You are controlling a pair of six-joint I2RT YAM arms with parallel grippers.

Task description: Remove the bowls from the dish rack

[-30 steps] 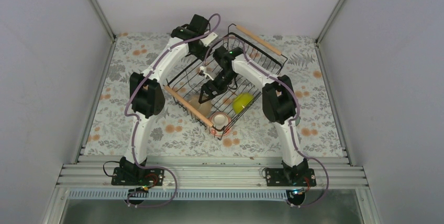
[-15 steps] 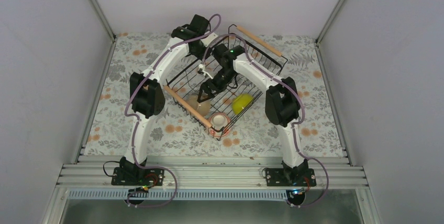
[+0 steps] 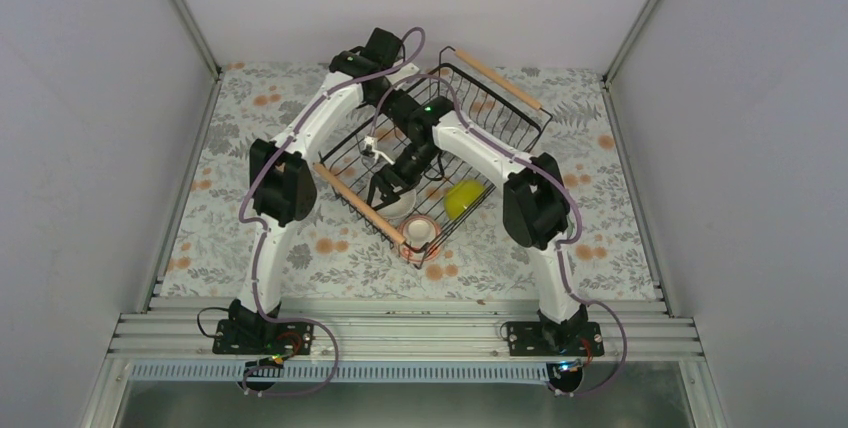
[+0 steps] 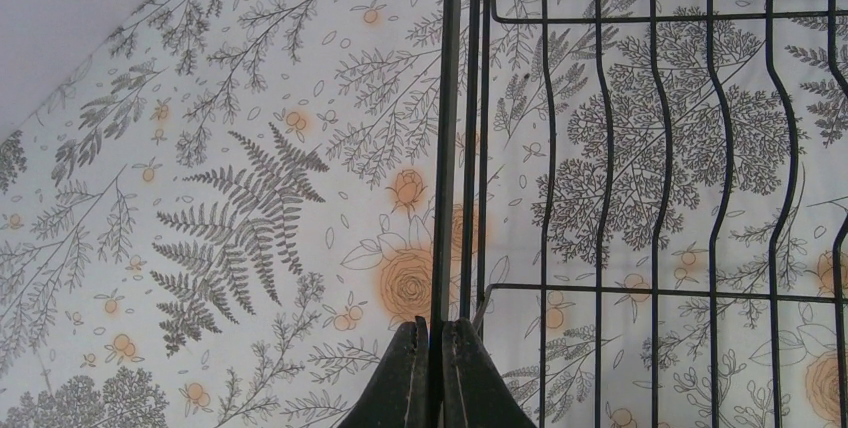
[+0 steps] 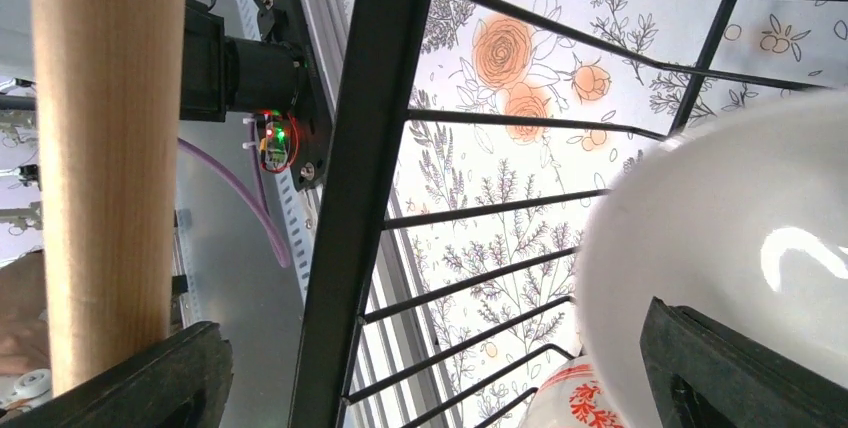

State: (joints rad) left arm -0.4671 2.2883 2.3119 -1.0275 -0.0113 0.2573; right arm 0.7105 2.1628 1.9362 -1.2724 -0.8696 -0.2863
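Right gripper point(image 3: 388, 186) has swung to 8 o'clock in the dish rack point(image 3: 505, 118), jaws wide apart and holding nothing, poised over the white bowl point(image 5: 720, 238), probably to grab its rim. Left gripper point(image 4: 436, 368) is clamped on the rack's rim wire at 11 o'clock, likely steadying it. The right wrist and top views show a finger over the bowl. Only the top view shows the yellow-green bowl point(image 3: 463, 196) at 5 o'clock.

Table point(image 3: 620, 228): flat, covered w/ floral-print cloth. Dish rack point(image 3: 497, 111) sits directly on it, approx. centre, set diagonal to table edges.
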